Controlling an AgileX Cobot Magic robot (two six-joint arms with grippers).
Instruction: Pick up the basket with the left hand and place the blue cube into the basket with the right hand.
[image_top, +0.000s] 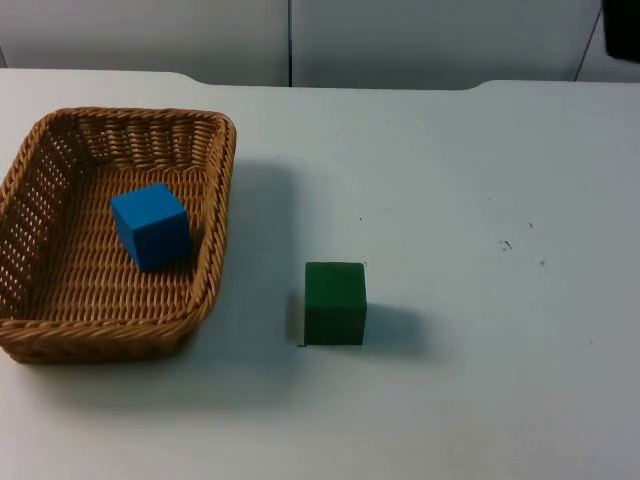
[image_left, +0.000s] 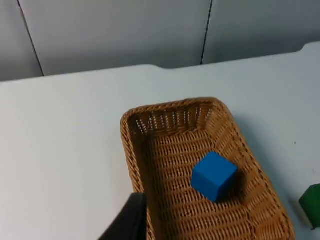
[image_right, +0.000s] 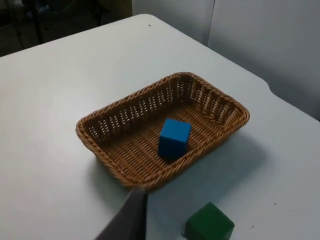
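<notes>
Where the rectangular woven wicker basket rests on the white desk, the blue cube lies inside it. A green cube stands just beside the basket. Each hand's opening cannot be told.

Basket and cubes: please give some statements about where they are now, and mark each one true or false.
1. The blue cube lies inside the wicker basket. True.
2. The green cube lies in the basket too. False: it stands on the white table, beside the basket and apart from it.
3. The basket rests on the table. True.
4. The blue cube sits on top of the green cube. False: the two are apart, with the basket's wall between them.
5. The basket is tipped on its side. False: it stands upright, its opening up.
</notes>
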